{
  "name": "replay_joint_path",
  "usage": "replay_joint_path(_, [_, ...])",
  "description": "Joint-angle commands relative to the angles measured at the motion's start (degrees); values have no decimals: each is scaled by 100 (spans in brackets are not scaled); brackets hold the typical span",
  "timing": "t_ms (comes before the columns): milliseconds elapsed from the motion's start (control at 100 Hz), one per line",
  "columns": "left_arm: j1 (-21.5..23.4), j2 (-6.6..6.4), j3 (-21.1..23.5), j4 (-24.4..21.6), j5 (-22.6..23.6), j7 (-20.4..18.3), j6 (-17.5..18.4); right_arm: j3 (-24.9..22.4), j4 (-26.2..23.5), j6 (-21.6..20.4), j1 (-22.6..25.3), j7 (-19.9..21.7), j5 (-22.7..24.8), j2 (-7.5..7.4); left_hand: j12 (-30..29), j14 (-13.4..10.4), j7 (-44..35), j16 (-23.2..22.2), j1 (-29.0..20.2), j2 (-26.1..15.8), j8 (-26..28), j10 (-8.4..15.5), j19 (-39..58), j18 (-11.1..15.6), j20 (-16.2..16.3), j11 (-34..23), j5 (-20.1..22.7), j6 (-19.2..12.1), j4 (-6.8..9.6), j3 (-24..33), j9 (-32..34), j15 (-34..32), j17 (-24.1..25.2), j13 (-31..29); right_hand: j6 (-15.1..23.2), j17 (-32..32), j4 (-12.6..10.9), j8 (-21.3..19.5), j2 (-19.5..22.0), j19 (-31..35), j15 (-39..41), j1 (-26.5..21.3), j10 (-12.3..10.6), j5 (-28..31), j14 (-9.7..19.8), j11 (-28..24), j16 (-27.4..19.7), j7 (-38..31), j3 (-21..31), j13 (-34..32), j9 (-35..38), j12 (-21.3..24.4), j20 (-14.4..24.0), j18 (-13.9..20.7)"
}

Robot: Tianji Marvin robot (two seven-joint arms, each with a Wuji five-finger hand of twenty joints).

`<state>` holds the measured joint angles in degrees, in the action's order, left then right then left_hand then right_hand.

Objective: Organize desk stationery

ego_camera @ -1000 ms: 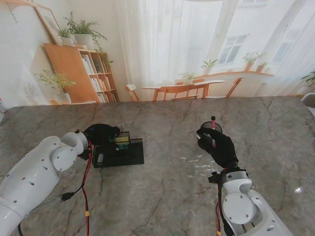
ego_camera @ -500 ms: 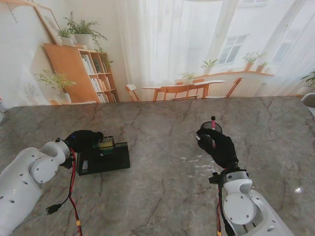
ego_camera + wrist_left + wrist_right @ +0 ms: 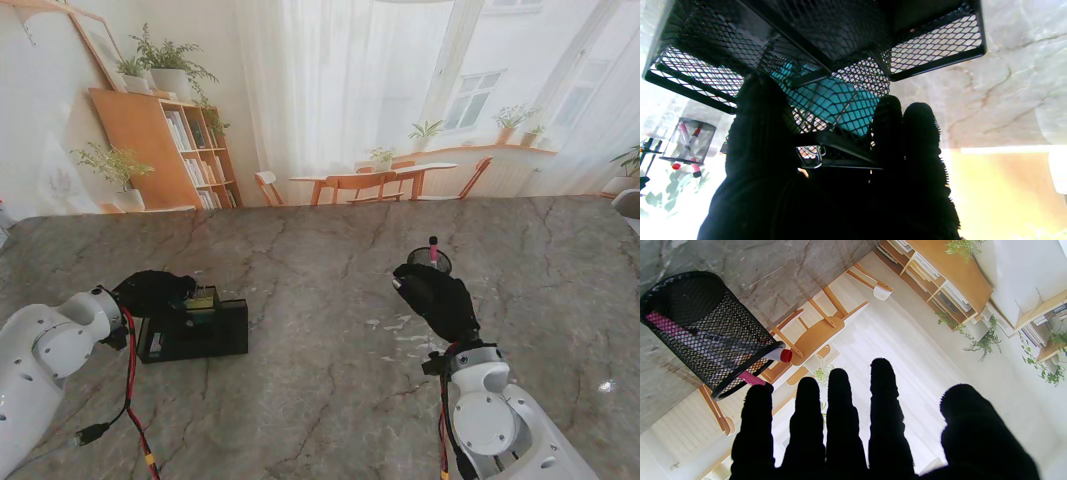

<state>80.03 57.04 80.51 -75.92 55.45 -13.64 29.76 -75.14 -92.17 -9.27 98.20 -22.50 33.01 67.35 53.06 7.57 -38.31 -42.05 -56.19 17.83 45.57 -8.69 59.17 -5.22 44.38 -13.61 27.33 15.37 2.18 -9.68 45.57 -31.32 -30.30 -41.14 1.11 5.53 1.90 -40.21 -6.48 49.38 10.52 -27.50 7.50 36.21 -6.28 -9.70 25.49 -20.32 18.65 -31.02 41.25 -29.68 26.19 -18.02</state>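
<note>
- Gripping the rim of the black mesh organiser [image 3: 195,330], the left robot hand [image 3: 155,292] has its fingers [image 3: 888,126] closed over one wall, the thumb on the other side of the mesh; the tray sits on the left side of the worktop [image 3: 330,400].
- Inside the organiser a teal item [image 3: 836,100] shows through the mesh, with a yellowish thing [image 3: 201,299] at its top; what they are I cannot tell.
- The right robot hand [image 3: 435,300] hangs with fingers [image 3: 836,400] spread and holding nothing, just beside the mesh pen cup [image 3: 703,330], which carries pens [image 3: 751,378] with red and pink caps.
- My judgement: the step in hand is placing the organiser. The next move calls for setting it flat, then letting go without tipping it.
- No brand, label or writing is readable.
</note>
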Motion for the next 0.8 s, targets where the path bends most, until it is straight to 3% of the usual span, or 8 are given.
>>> replay_joint_path(0, [87, -42, 46, 31, 68, 52, 44, 23, 23, -11, -7, 98, 4, -9, 252, -453, -789, -96, -1775, -925, 0, 964, -107, 396, -58, -327, 339, -1596, -574, 1136, 524, -219, 3, -364, 28, -87, -14, -40, 130, 16, -47, -45, -3, 70, 55, -69, 62, -42, -153, -44, -21, -78, 147, 121])
replay_joint_path(230, [195, -37, 152, 9, 87, 109, 73, 45, 31, -4, -20, 126, 4, -14, 87, -497, -626, 38, -1775, -971, -164, 893, -264, 172, -115, -139, 299, -1706, -599, 1097, 382, 32, 230, -323, 23, -94, -14, -43, 129, 16, -47, -44, -3, 78, 48, -67, 62, -47, -154, -41, -27, -78, 148, 114])
replay_joint_path(370, [202, -29, 168, -33, 57, 117, 62, 46, 28, -4, -18, 121, 5, -14, -876, -527, 427, 536, -1764, -876, -703, 712, -581, -285, -259, -124, 146, -1629, -596, 793, -169, 753, 664, -195, 14, -94, -15, -43, 135, 15, -43, -44, -6, 76, 61, -68, 63, -46, -154, -52, -27, -78, 147, 116])
replay_joint_path(440, [221, -31, 196, -102, 115, 114, 58, 43, 20, 1, -12, 115, 6, -12, -1642, -463, 1160, 830, -1602, -891, -807, 731, -691, -659, -233, -176, 122, -1639, -597, 761, -510, 1146, 1027, -52, 28, -95, -15, -43, 137, 15, -45, -43, 4, 72, 54, -70, 62, -45, -155, -44, -22, -79, 147, 121])
replay_joint_path(510, [235, -39, 233, -158, 220, 132, 107, 40, 11, 5, -6, 105, 6, -10, -2459, -438, 1595, 1013, -1429, -921, -843, 716, -799, -789, -319, -73, 106, -1593, -597, 749, -682, 1370, 1194, 46, 22, -90, -15, -42, 137, 16, -42, -50, -6, 67, 58, -72, 63, -43, -153, -52, -14, -80, 148, 121])
replay_joint_path(640, [295, -49, 336, -305, 349, 118, 181, 29, -7, 15, 8, 84, 13, -7, -2799, -362, 2345, 1185, -969, -1121, -1325, 643, -963, -874, -451, 143, -8, -1362, -505, 756, -956, 1614, 1419, 285, 25, -91, -14, -43, 138, 16, -44, -45, -3, 79, 54, -67, 62, -46, -157, -46, -25, -77, 148, 114])
replay_joint_path(790, [421, -42, 536, -573, 365, 50, 217, 24, -24, 28, 17, 87, 7, -6, -2856, -287, 2582, 1242, -581, -1146, -1509, 569, -1035, -958, -505, 264, -123, -1228, -510, 720, -1107, 1679, 1563, 451, 21, -94, -14, -43, 137, 14, -48, -45, 1, 74, 59, -69, 60, -45, -160, -38, -21, -79, 147, 116])
